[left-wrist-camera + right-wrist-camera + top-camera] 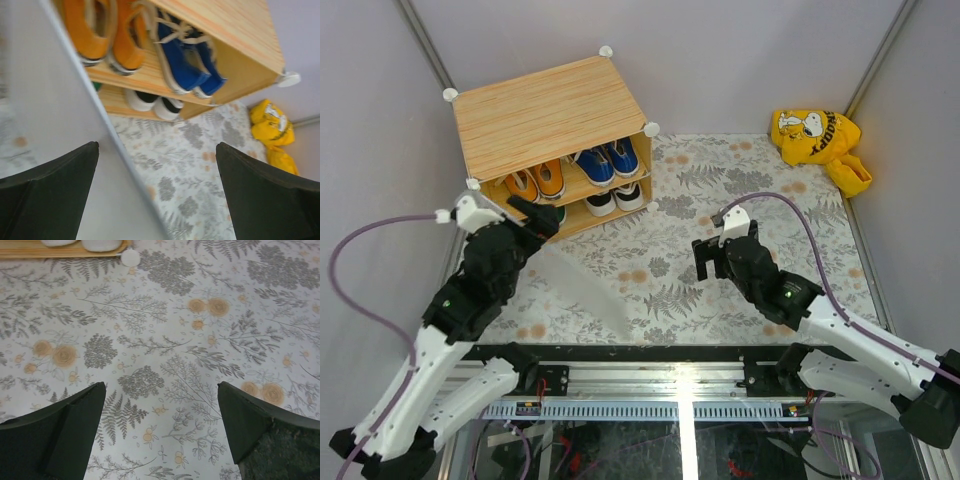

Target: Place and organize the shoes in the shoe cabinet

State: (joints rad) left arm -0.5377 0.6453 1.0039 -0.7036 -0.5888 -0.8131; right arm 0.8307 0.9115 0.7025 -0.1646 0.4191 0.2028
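Blue shoes [608,160] in wood-grain cabinet [545,115]

This looks like a robot laboratory cell, not a home. Plain grey walls [720,60] with metal corner posts [425,45] stand beyond the left gripper [536,214] and the right gripper [713,262]. An aluminium rail frame [670,385] lies in front of them, and a printed floral cloth [650,290] is spread under them.

- I count one shoe cabinet [545,110], far left.
- Two orange shoes [537,182], upper shelf.
- Two blue shoes [607,160] to their right.
- Two white shoes [615,200], lower shelf.
- One yellow bag [815,138], far right.
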